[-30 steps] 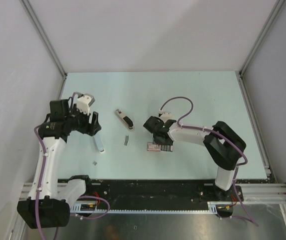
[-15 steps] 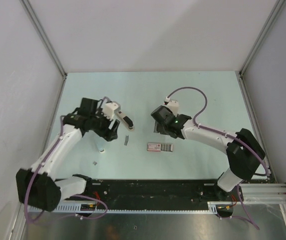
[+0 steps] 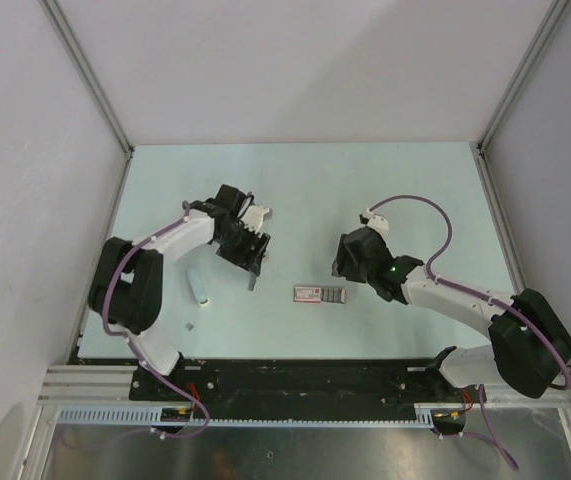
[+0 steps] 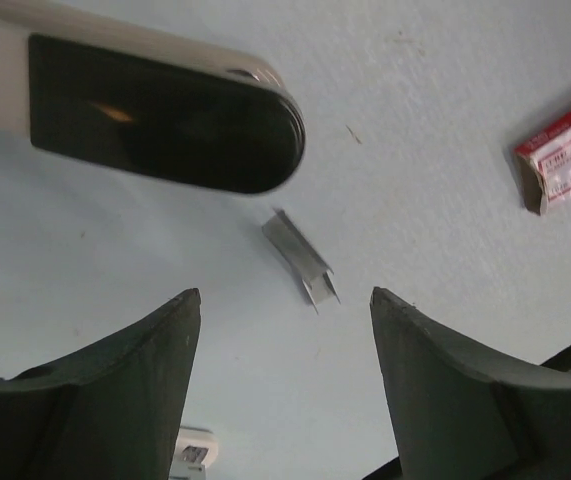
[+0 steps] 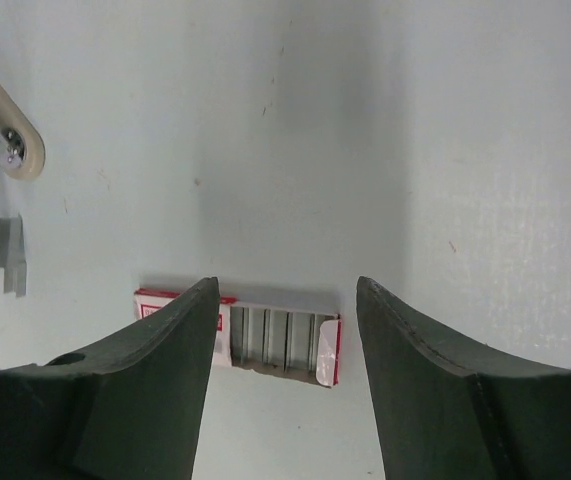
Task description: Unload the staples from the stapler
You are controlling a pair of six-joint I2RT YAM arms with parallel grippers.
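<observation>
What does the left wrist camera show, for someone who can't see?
A stapler with a dark end lies on a pale table, a small staple strip beside it. The open left gripper holds nothing; a red-and-white box peeks in at right.

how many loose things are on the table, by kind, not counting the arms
stapler: 1
staple strip: 1
tiny grey piece, too small to identify: 1
red-and-white box: 1
pale bluish-grey bar: 1
total: 5
</observation>
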